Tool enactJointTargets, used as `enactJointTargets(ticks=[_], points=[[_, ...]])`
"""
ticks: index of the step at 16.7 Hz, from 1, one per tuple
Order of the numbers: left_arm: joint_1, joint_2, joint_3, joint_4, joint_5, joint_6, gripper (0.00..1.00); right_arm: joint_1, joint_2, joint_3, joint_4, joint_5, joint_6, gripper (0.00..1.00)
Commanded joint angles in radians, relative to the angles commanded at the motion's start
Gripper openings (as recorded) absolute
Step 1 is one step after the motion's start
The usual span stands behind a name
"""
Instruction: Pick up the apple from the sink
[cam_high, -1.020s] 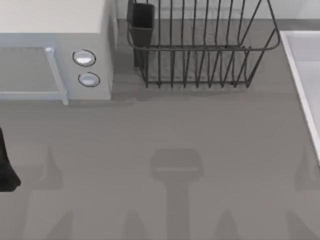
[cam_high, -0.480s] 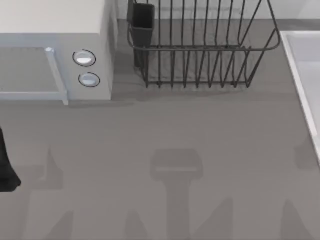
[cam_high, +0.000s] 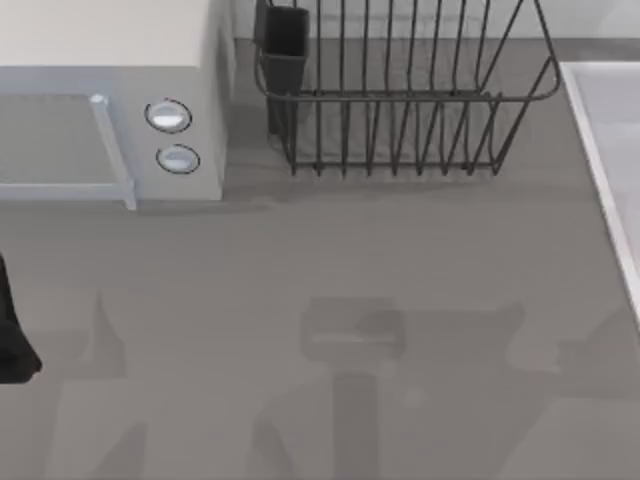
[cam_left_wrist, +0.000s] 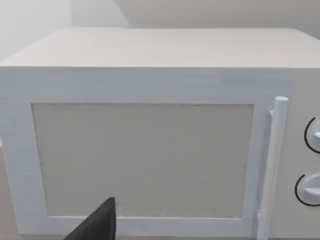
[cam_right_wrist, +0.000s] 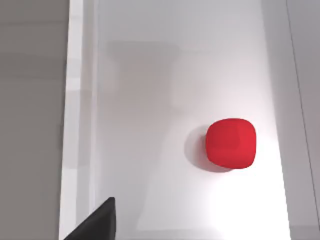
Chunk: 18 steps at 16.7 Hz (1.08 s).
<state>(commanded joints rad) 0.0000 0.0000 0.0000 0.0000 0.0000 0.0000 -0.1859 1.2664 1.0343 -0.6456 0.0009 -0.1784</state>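
Red and shiny, the apple (cam_right_wrist: 231, 143) sits on the pale floor of the sink (cam_right_wrist: 150, 100), alone, seen from the right wrist camera looking down on it. From above, the sink's rim (cam_high: 600, 150) runs along the table's right side, beside the black wire dish rack (cam_high: 400, 100). My left arm (cam_high: 12, 330) waits at the table's left edge, facing the white microwave (cam_left_wrist: 150, 125). I cannot tell if either gripper's fingers are spread or pressed together.
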Motion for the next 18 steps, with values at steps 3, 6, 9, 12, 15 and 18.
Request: enactJointTargets(ticks=[3,6,9,12,15,18], points=[[0.000,0.000,0.000,0.000,0.000,0.000,1.00,-0.044,0.295,0.241,-0.150,0.001,-0.041,1.00],[0.000,0.000,0.000,0.000,0.000,0.000,1.00,-0.084,0.562,0.459,-0.286,0.001,-0.078,1.00],[0.000,0.000,0.000,0.000,0.000,0.000,1.00,-0.117,0.782,0.639,-0.398,0.002,-0.108,1.00],[0.000,0.000,0.000,0.000,0.000,0.000,1.00,-0.140,0.933,0.761,-0.474,0.003,-0.128,1.00],[0.000,0.000,0.000,0.000,0.000,0.000,1.00,-0.150,1.000,0.815,-0.508,0.003,-0.137,1.00],[0.000,0.000,0.000,0.000,0.000,0.000,1.00,-0.150,1.001,0.816,-0.508,0.003,-0.137,1.00]])
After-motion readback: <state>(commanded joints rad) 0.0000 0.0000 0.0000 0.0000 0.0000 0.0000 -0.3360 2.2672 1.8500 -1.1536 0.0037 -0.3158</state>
